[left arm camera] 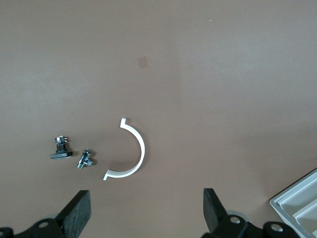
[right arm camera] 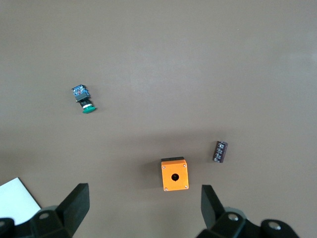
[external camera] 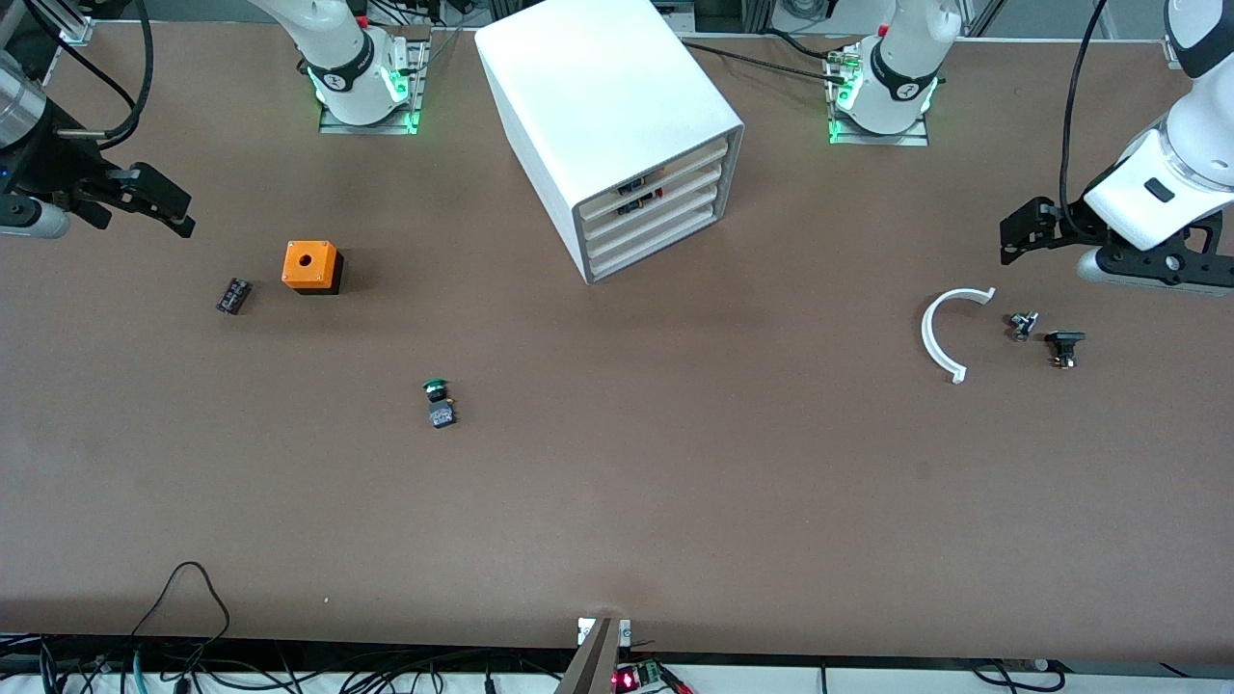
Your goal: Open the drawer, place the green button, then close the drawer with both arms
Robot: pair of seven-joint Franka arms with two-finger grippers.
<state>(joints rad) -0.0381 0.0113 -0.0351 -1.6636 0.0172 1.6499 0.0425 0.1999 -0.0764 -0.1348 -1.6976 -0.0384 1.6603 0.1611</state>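
The white cabinet (external camera: 598,106) stands between the arms' bases with all four cream-fronted drawers pushed in. The drawer (external camera: 657,227) is third from the top. The button (external camera: 439,403), green cap on a dark square body, lies on its side on the table, nearer the front camera than the cabinet; it also shows in the right wrist view (right arm camera: 82,99). My right gripper (external camera: 169,207) (right arm camera: 144,203) hangs open and holding nothing over the right arm's end of the table, near the orange cube. My left gripper (external camera: 1027,231) (left arm camera: 147,213) hangs open, nothing in it, over the left arm's end.
An orange cube with a round hole (external camera: 310,266) (right arm camera: 174,174) and a black ribbed part (external camera: 233,295) (right arm camera: 221,151) lie below the right gripper. A white curved strip (external camera: 940,333) (left arm camera: 131,151), a small metal part (external camera: 1022,325) and a black part (external camera: 1063,345) lie below the left gripper.
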